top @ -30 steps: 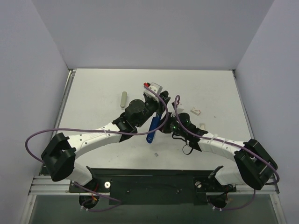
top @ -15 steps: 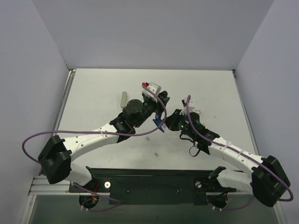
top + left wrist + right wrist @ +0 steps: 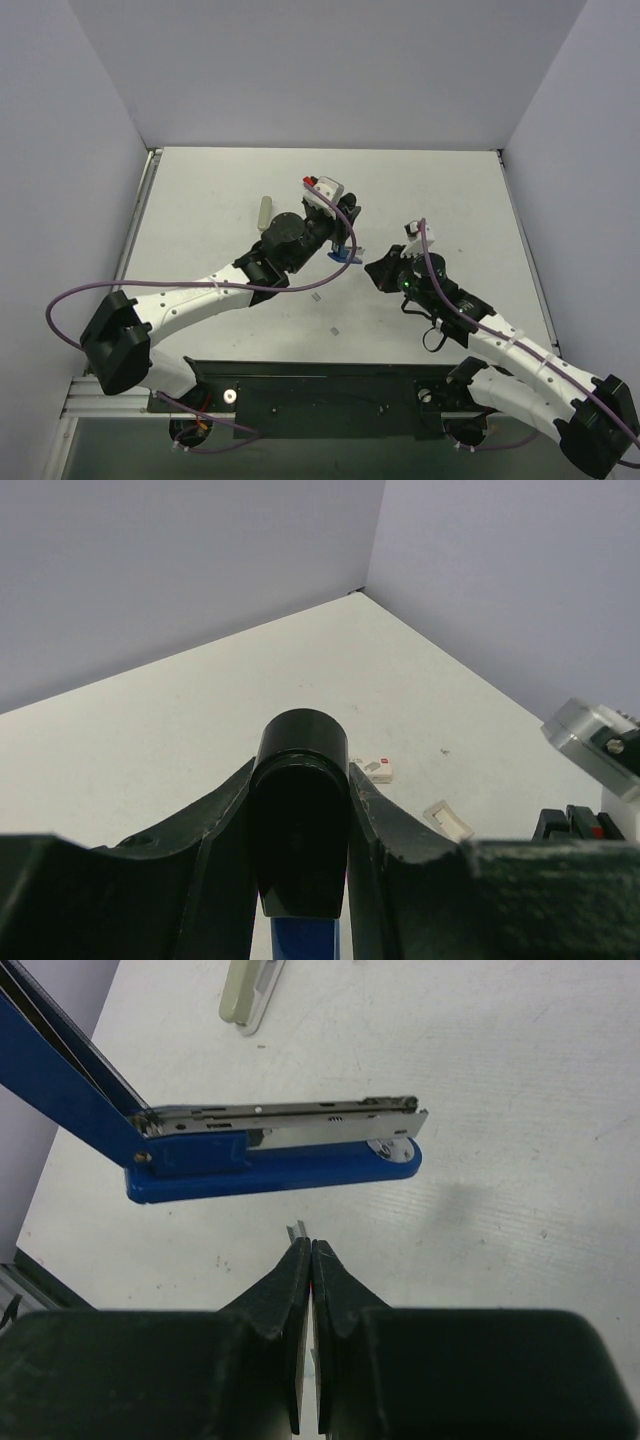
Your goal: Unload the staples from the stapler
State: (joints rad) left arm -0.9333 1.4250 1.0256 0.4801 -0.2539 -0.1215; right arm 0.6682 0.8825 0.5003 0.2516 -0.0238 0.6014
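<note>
Grips the opened blue stapler (image 3: 270, 1160) by its black end in the part-spread left gripper (image 3: 300, 780) over the middle of the table (image 3: 450, 190), and holds nothing at the tips of the tightly closed right gripper (image 3: 305, 1250), near the stapler's base, slightly toward the right edge.

Left end effector (image 3: 300, 780) clamped partway — right end effector (image 3: 312, 1245) pinched shut.
</note>
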